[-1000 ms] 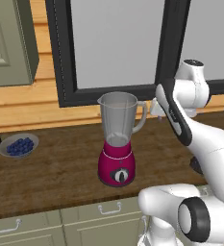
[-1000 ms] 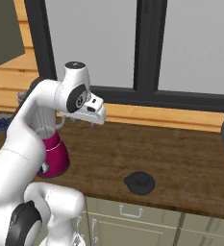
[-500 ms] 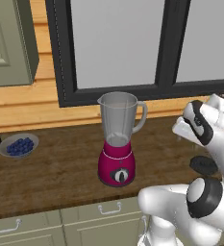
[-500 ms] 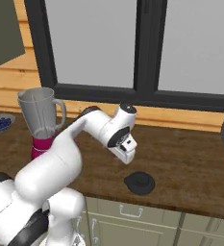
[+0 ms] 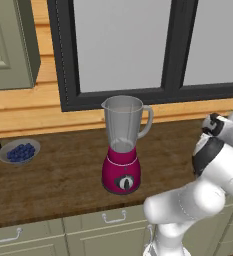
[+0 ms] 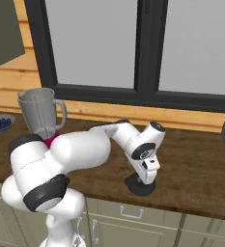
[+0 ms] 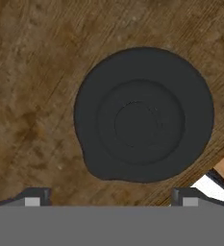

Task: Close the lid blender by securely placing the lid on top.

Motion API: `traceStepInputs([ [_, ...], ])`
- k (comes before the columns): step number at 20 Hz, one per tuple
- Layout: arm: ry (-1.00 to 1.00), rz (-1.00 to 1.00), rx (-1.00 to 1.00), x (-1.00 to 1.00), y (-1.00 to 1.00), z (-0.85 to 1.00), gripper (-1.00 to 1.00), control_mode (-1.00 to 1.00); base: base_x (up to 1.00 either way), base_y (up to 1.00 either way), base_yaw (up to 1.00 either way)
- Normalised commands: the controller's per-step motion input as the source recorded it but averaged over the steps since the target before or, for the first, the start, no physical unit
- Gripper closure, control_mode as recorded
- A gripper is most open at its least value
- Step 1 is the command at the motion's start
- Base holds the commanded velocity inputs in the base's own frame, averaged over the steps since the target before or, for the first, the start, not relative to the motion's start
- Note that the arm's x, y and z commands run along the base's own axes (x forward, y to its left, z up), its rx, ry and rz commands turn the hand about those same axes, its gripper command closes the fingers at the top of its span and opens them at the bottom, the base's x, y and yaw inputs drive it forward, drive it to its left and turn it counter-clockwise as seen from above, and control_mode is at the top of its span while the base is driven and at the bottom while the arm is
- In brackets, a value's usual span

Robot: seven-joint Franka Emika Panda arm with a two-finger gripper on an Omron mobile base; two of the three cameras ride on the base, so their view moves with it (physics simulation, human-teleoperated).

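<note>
Nothing is done yet: on the left the blender (image 6: 41,116) stands uncapped on the counter (image 6: 191,169); right of it, near the front edge, the lid (image 7: 143,115) lies flat beneath my spread, empty jaws. Grasping and capping remain.

1. The blender (image 5: 122,150) stands on the counter (image 5: 63,175), before the window (image 5: 138,50).
2. A bowl (image 5: 19,151) sits well to its left.
3. The lid (image 6: 140,185) lies on the counter well right of the blender, near the front edge, directly under the gripper (image 6: 149,174).
</note>
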Motion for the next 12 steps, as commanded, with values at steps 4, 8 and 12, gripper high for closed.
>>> traceStepInputs([
  [4, 0.21, -0.03, 0.0, 0.06, -0.08, -0.64, -1.0, -1.0, 0.0, 0.0, 0.0],
  [8, 0.02, 0.0, 0.01, 0.02, -0.33, -0.19, -1.0, -1.0, 0.0, 0.0, 0.0],
  [12, 0.02, 0.0, 0.0, 0.09, -0.08, -0.32, -1.0, -1.0, 0.0, 0.0, 0.0],
])
